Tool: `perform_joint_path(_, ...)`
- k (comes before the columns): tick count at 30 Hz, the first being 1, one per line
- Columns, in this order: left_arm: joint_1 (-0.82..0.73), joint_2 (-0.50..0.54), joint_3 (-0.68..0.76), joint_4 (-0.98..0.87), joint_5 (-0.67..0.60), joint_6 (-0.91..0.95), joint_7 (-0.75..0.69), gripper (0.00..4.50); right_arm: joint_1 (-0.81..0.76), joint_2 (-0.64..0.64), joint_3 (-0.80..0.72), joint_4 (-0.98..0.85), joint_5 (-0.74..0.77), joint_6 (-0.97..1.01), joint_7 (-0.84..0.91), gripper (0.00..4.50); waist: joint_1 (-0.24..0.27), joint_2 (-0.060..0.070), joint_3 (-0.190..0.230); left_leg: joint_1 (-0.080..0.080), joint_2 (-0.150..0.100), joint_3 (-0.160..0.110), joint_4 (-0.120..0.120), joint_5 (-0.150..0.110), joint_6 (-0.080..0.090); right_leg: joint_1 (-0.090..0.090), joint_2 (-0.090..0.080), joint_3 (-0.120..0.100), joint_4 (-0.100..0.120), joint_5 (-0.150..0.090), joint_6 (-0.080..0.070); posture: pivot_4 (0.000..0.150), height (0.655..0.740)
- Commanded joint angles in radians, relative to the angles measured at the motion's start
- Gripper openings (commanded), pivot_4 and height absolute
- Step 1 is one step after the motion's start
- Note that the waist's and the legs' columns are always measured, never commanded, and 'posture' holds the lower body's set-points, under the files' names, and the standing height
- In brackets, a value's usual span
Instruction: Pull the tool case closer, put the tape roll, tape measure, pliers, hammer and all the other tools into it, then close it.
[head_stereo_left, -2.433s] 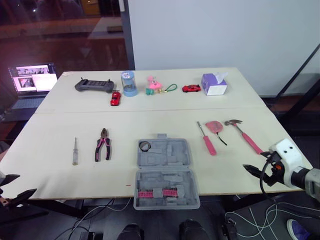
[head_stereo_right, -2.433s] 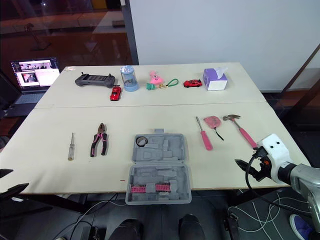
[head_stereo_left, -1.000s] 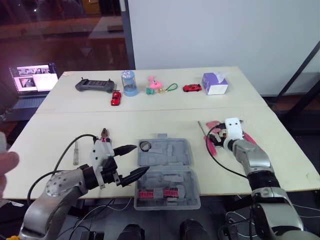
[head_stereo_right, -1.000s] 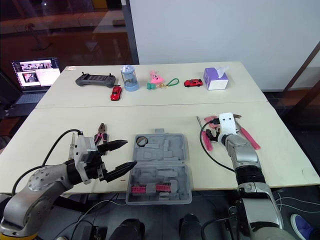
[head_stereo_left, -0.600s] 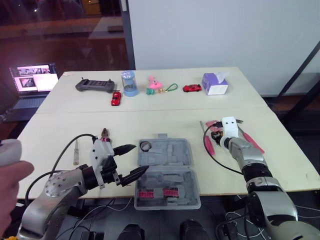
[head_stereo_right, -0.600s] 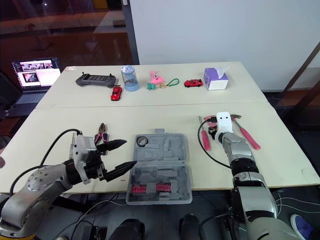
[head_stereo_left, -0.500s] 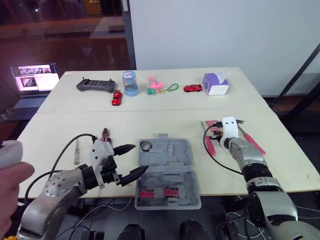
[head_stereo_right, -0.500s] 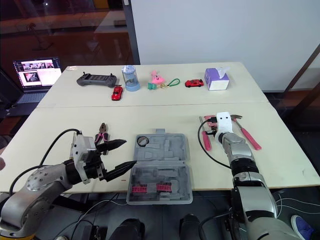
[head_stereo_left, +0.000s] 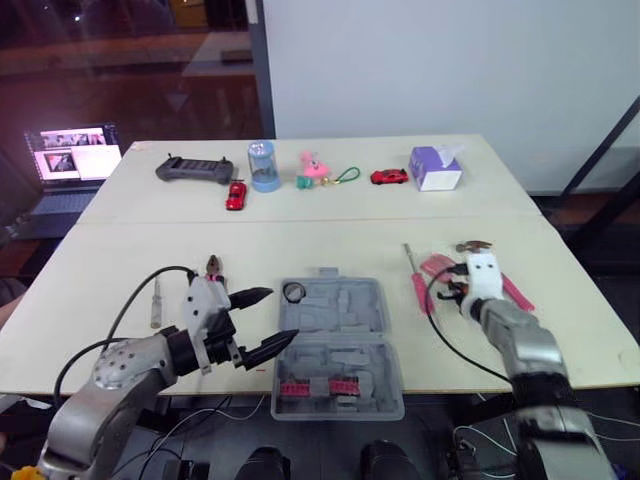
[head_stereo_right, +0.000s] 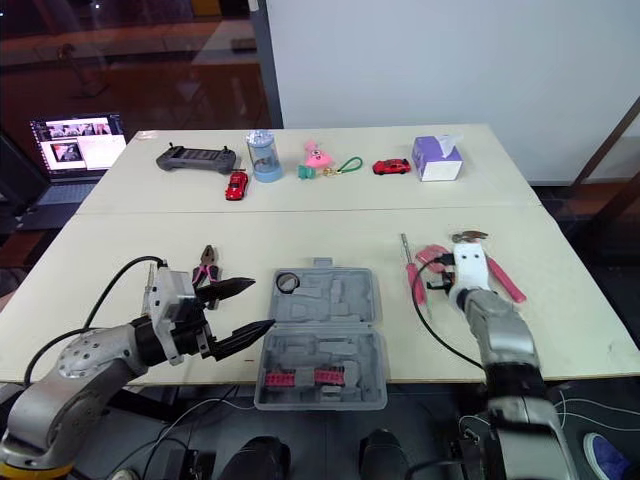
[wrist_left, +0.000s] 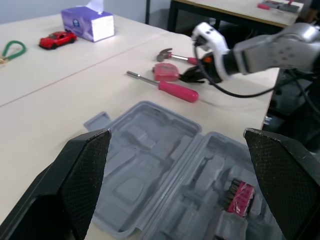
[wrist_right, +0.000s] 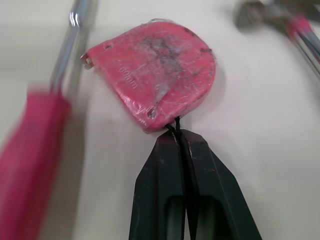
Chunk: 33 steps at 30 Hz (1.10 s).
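The grey tool case (head_stereo_left: 340, 312) lies open near the table's front edge, with the black tape roll (head_stereo_left: 292, 292) in its far left corner. My left gripper (head_stereo_left: 283, 314) hovers open just left of the case. The pink-handled pliers (head_stereo_left: 213, 268) and a small screwdriver (head_stereo_left: 154, 300) lie further left. To the right of the case lie a pink screwdriver (head_stereo_left: 418, 286), the pink tape measure (wrist_right: 155, 80) and the hammer (head_stereo_left: 470, 245). My right gripper (wrist_right: 178, 134) is shut on the thin black strap of the tape measure, which rests on the table.
Along the far side stand a game controller (head_stereo_left: 192, 170), two red toy cars (head_stereo_left: 234, 196), a blue cup (head_stereo_left: 262, 165), a pink toy (head_stereo_left: 312, 168) and a purple tissue box (head_stereo_left: 435, 168). A laptop (head_stereo_left: 70, 160) sits off the table's left.
My right gripper has shut on the tape measure's strap, and its wrist has drawn slightly right and nearer. The left gripper stays open beside the case. The camera has shifted a little.
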Motion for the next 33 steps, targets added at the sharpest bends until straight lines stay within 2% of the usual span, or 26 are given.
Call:
perform_joint_path(1,-0.017,0.003,-0.005,0.005,-0.003,-0.024,-0.022,4.5,0.116,-0.003,-0.038,-0.25,0.035,0.139,-0.014,0.08,-0.002,0.0,0.0,0.0,0.0,0.0,-0.001,0.0,0.0,0.0,0.0,0.0,0.0,0.0,0.0,0.15,0.74)
perform_joint_path(7,-0.052,0.011,-0.021,0.058,0.006,-0.042,-0.07,4.5,0.366,0.031,-0.062,-0.634,0.075,0.341,-0.04,0.08,-0.003,0.001,0.001,0.003,0.0,0.0,-0.006,0.0,0.0,-0.001,0.0,0.0,-0.002,0.0,0.0,0.15,0.74)
perform_joint_path(12,-0.074,0.016,-0.033,0.09,0.012,-0.058,-0.103,4.5,0.531,0.063,-0.068,-0.856,0.104,0.451,-0.045,0.08,-0.001,0.002,0.001,0.002,0.0,0.0,-0.009,0.001,-0.001,-0.001,0.0,0.0,-0.004,0.0,0.0,0.15,0.74)
perform_joint_path(18,-0.1,0.028,-0.058,0.088,0.018,-0.038,-0.117,4.5,0.649,0.109,-0.086,-0.975,0.117,0.51,-0.057,0.08,-0.002,0.002,0.001,0.003,0.0,0.0,-0.009,0.001,-0.001,-0.001,0.0,0.0,-0.004,0.0,0.0,0.15,0.74)
perform_joint_path(26,-0.097,0.048,-0.07,0.076,0.021,-0.034,-0.128,4.5,0.688,0.133,-0.073,-0.953,0.117,0.482,-0.059,0.08,-0.001,0.002,0.001,0.003,0.0,0.0,-0.01,0.001,-0.001,-0.001,0.0,0.0,-0.004,0.0,-0.001,0.15,0.74)
perform_joint_path(29,-0.074,0.044,-0.063,0.075,0.027,-0.056,-0.131,4.5,0.697,0.133,-0.083,-0.948,0.118,0.473,-0.056,0.91,0.0,0.002,0.001,0.002,0.0,0.0,-0.01,0.001,-0.001,-0.001,0.0,0.0,-0.004,0.0,-0.001,0.15,0.74)
perform_joint_path(33,-0.057,0.051,-0.065,0.079,0.04,-0.08,-0.141,4.5,0.706,0.121,-0.109,-0.969,0.131,0.483,-0.042,2.93,0.001,0.002,0.001,0.002,0.0,-0.001,-0.01,0.001,-0.001,-0.001,0.0,0.0,-0.005,0.0,-0.001,0.15,0.74)
